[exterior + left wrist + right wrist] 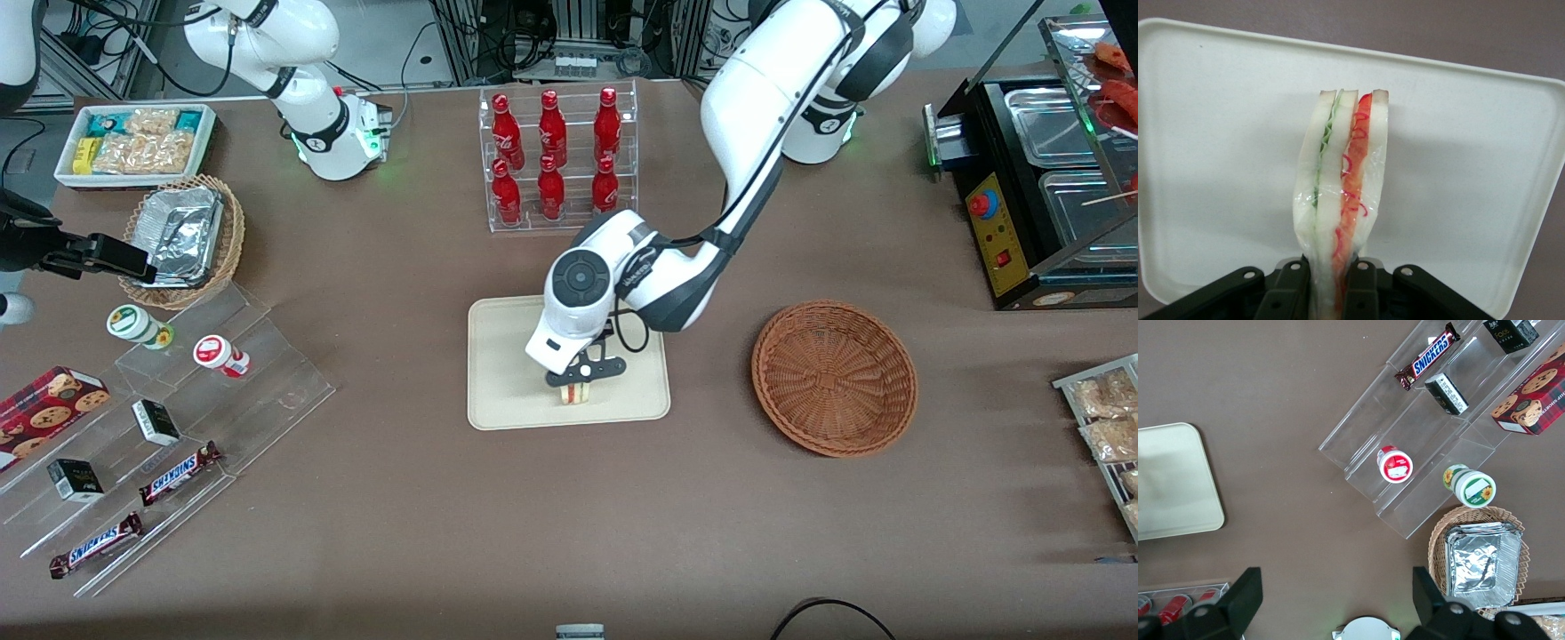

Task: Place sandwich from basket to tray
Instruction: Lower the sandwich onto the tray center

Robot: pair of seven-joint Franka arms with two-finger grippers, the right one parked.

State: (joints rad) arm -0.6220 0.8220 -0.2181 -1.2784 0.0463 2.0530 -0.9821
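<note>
The sandwich [575,393] [1341,193], a wrapped wedge of white bread with green and orange-red layers, stands on edge over the cream tray [507,373] [1218,147], near the tray's edge closest to the front camera. My left gripper [578,384] [1333,293] is shut on the sandwich, one black finger pressed on each bread face. I cannot tell whether the sandwich touches the tray floor. The reddish-brown wicker basket [834,378] sits beside the tray, toward the working arm's end of the table, with nothing in it.
A clear rack of red bottles [556,156] stands farther from the front camera than the tray. Acrylic steps with candy bars and cups [169,418], a tan basket with foil trays [182,238] and a white snack bin [135,142] lie toward the parked arm's end. A black food warmer [1040,187] stands at the working arm's end.
</note>
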